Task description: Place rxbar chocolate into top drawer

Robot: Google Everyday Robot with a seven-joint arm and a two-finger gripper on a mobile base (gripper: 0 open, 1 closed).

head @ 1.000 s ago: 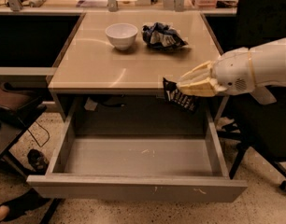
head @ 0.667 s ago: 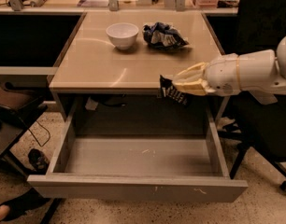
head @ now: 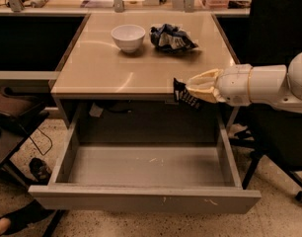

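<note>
My gripper (head: pixel 190 89) comes in from the right and is shut on the rxbar chocolate (head: pixel 184 96), a small dark bar with pale lettering. The bar hangs tilted at the table's front right edge, above the back right part of the top drawer (head: pixel 146 199). The drawer is pulled wide open below the table, and nothing lies in its grey inside.
A white bowl (head: pixel 128 36) and a blue-and-white crumpled snack bag (head: pixel 170 37) stand at the back of the table (head: pixel 116 73). A black office chair (head: pixel 279 28) stands on the right behind my arm. A shoe and cables lie on the floor at the left.
My gripper has moved slightly left with the bar, along the table's front edge over the open drawer. The drawer, bowl and bag have not moved.
</note>
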